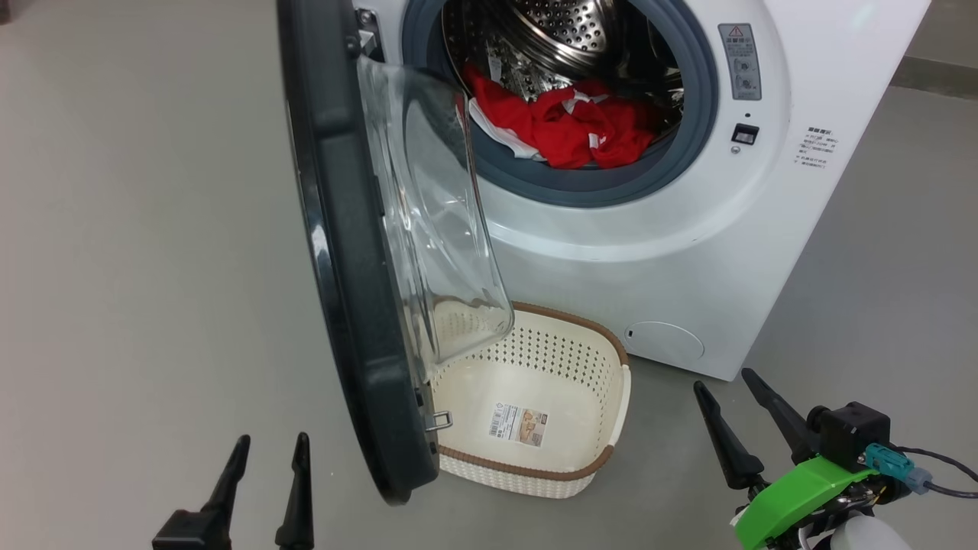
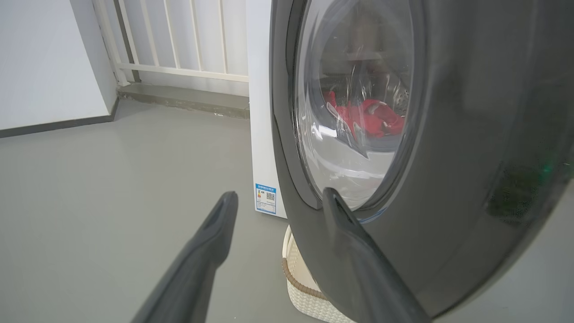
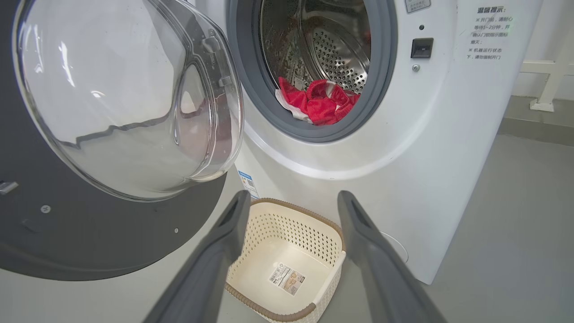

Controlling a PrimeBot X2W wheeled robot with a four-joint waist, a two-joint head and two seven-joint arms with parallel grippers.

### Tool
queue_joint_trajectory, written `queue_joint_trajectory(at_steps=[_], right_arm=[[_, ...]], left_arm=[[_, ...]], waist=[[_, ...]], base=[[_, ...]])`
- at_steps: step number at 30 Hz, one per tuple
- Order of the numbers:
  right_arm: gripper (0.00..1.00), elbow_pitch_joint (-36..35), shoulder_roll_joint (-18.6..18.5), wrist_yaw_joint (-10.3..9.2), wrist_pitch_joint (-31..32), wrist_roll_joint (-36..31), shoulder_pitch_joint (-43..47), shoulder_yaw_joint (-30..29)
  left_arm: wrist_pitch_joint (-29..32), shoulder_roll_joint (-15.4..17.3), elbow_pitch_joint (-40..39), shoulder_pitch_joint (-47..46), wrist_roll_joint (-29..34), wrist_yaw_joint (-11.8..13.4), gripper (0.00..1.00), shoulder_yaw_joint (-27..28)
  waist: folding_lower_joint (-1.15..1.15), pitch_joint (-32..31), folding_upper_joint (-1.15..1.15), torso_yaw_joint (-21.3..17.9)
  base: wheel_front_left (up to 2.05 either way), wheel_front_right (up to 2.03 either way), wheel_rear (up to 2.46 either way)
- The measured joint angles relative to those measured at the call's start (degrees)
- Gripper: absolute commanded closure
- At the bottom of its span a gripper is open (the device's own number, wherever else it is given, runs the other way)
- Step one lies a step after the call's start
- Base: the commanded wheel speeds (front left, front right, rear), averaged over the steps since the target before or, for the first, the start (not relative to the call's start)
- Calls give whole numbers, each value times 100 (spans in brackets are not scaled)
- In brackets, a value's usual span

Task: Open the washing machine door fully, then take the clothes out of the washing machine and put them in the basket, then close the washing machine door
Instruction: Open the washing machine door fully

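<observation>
Now clothes [image 1: 569,126] lie in the washing machine [image 1: 688,252], label [image 1: 519,425] in basket [image 1: 552,357]; left gripper [image 1: 273,438], right gripper [image 1: 723,378] gape empty.

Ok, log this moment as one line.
door open | clothes in drum | basket empty | left tool open | right tool open

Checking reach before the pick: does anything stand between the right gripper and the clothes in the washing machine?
Nothing visible does. The open right gripper faces the clothes in the washing machine, whose opening is uncovered; the washing machine door stands swung out, left of that path.
</observation>
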Motion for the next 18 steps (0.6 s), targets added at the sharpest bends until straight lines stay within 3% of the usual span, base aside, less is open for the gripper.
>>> queue_joint_trajectory(at_steps=[4,5,6,11,18], right_arm=[[0,1,18,0,0,-32,2,-32],[0,3,18,0,0,-33,2,-26],[0,11,16,0,0,-33,2,-23],[0,36,8,0,0,-33,2,-16],[0,34,-2,0,0,-40,2,31]], left_arm=[[0,-1,-30,0,-24,24,0,14],[0,-2,-62,-1,-116,58,58,49],[0,-1,-96,-2,-205,68,100,100],[0,-2,-653,-152,-511,144,100,456],[-18,-1,-2425,-543,-736,202,100,489]], waist=[[0,-9,0,10],[0,-10,0,12],[0,-12,0,14],[0,-53,0,36],[0,-104,0,41]], base=[[0,0,0],[0,0,0],[0,0,0],[0,0,0],[0,0,0]])
